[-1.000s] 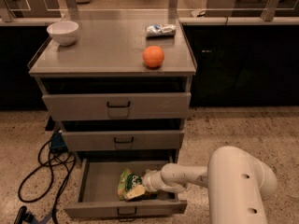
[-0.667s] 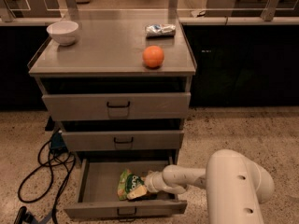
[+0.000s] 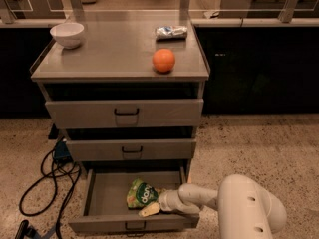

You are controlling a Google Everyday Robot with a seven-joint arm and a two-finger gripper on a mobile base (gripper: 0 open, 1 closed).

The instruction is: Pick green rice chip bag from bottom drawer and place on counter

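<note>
The green rice chip bag (image 3: 140,193) lies in the open bottom drawer (image 3: 104,223), right of its middle, logo up. My gripper (image 3: 152,206) reaches into the drawer from the right, on the end of the white arm (image 3: 239,210). It sits at the bag's lower right edge, touching or nearly touching it. The counter (image 3: 114,51) is the grey top of the cabinet, far above the gripper.
On the counter stand a white bowl (image 3: 67,34) at the back left, an orange (image 3: 163,60) at the front right and a silver-blue wrapper (image 3: 171,32) at the back right. The two upper drawers (image 3: 124,113) are shut. Black cables (image 3: 47,178) lie on the floor left of the cabinet.
The arm has shifted slightly; the gripper stays at the bag's right edge. The bag has shifted and turned slightly.
</note>
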